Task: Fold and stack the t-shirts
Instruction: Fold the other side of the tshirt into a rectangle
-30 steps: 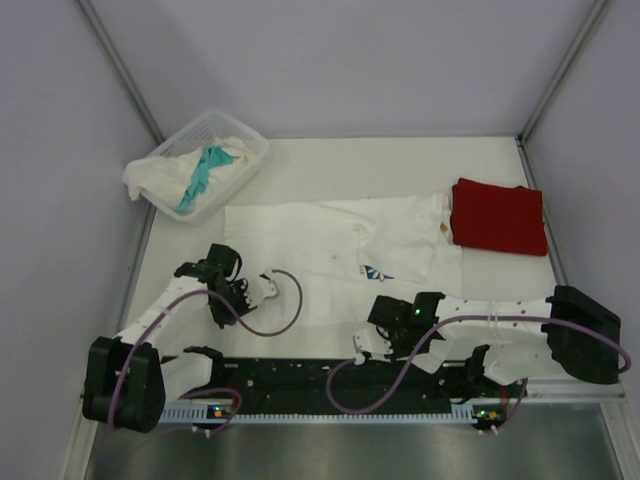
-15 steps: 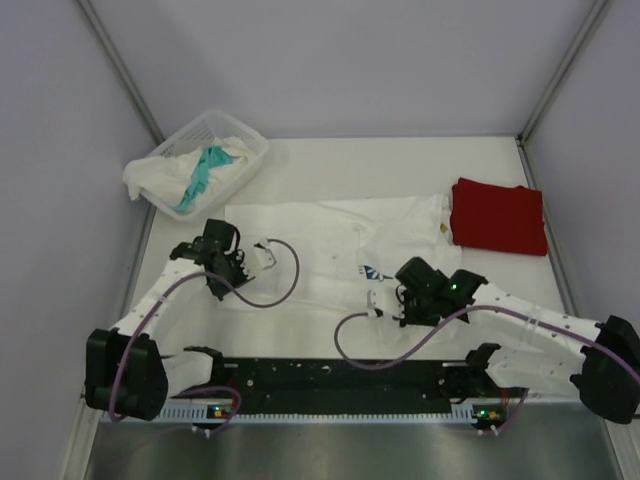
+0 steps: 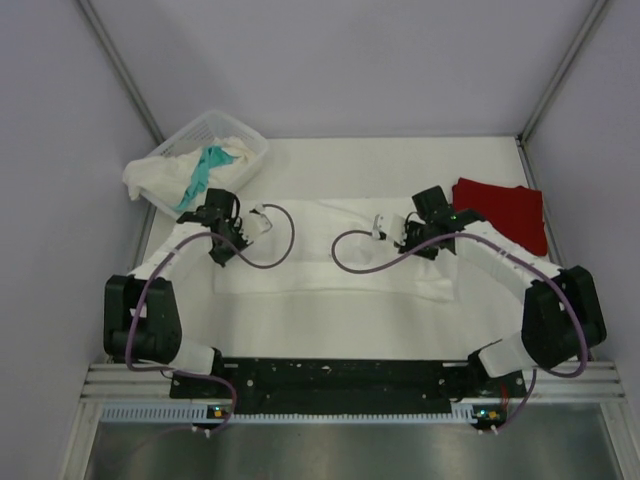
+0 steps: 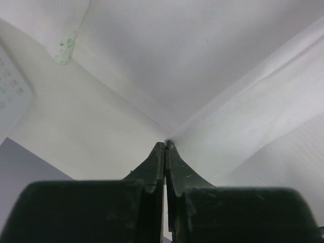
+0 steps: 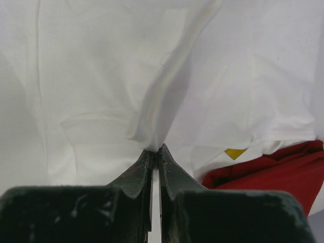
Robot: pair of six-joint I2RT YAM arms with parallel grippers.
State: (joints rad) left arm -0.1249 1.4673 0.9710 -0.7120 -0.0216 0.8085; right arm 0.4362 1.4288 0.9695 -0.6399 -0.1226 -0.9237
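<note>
A white t-shirt (image 3: 330,265) lies across the table's middle, its near half doubled over toward the far side; no graphic shows. My left gripper (image 3: 225,245) is shut on the shirt's left end; in the left wrist view the closed tips (image 4: 165,144) pinch a peak of white cloth (image 4: 202,61). My right gripper (image 3: 412,240) is shut on the shirt's right end; in the right wrist view the tips (image 5: 156,148) pinch a cloth fold (image 5: 101,76). A folded red t-shirt (image 3: 505,215) lies just right of it and also shows in the right wrist view (image 5: 273,169).
A white lattice basket (image 3: 245,140) stands at the far left, holding a crumpled white shirt (image 3: 150,175) and a teal shirt (image 3: 205,165). A yellow tag (image 5: 234,152) shows by the red shirt. Grey walls close the table on three sides.
Both grippers moved from the near edge toward the far side, carrying the white shirt's near edge over itself. The blue graphic seen earlier is now covered.
</note>
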